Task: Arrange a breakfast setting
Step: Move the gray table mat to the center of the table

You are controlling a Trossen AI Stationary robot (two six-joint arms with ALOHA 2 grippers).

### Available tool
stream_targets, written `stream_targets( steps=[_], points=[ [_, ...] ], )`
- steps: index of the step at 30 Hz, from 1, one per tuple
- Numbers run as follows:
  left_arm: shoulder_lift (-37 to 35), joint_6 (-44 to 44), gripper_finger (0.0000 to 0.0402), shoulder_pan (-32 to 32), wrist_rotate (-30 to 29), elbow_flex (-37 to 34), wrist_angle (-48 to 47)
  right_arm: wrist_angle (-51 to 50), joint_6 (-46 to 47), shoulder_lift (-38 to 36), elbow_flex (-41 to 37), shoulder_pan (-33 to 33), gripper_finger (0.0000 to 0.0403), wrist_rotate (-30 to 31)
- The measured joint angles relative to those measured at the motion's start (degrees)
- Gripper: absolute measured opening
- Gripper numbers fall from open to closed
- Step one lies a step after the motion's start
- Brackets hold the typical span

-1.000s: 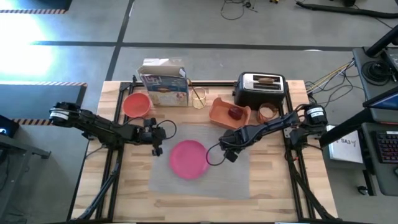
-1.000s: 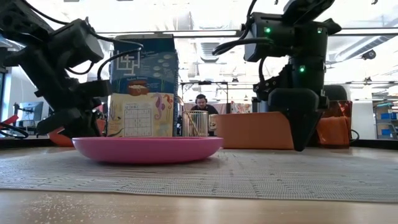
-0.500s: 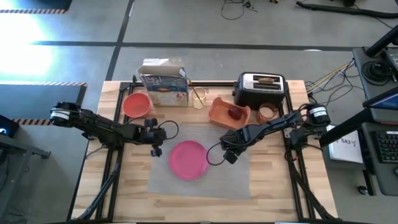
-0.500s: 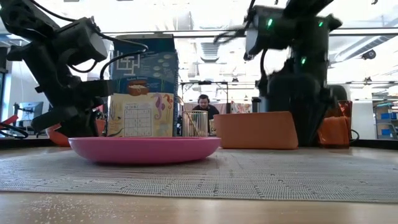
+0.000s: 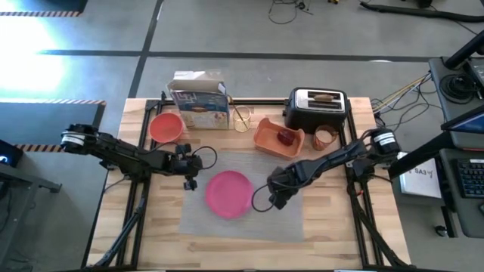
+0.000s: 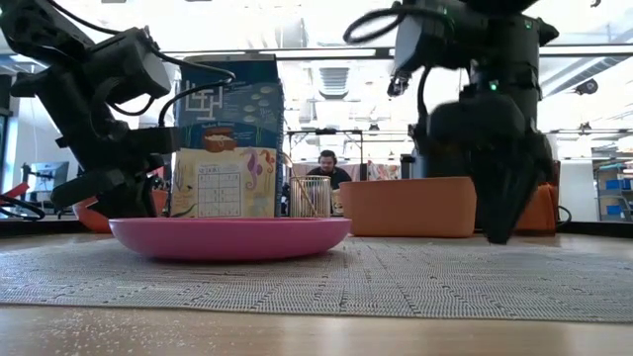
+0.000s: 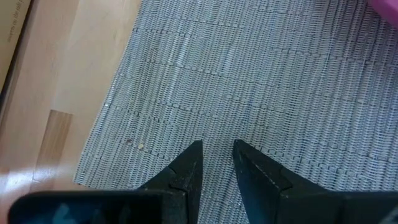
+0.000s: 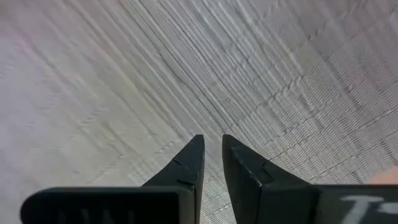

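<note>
We see the grey placemat point(image 5: 242, 198) lying at the middle of the bench point(image 5: 333, 234), with the pink plate point(image 5: 229, 193) resting on it. The left pincer point(image 5: 189, 181) hovers over the mat's left edge, its fingers point(image 7: 186, 168) drawn narrow and holding nothing. The right pincer point(image 5: 276, 202) hangs just right of the plate above the mat, also narrow and empty. Toward the far edge stand the orange bowl point(image 5: 165, 127), the orange tray point(image 5: 278, 136) holding the red apple point(image 5: 285, 137), the small orange cup point(image 5: 325, 137), and the toaster point(image 5: 317, 108) with the toast slice point(image 5: 323, 96) in 1 slot.
</note>
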Motion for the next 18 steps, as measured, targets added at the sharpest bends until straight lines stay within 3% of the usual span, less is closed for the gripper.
stream_targets(
  steps=[18],
  points=[
    [0.0, -3.04, 0.0077, 0.0, -0.44, -0.04, 2.52, -1.42, -8.43, 3.86, 0.13, -4.93, 0.0009, 3.34]
  ],
)
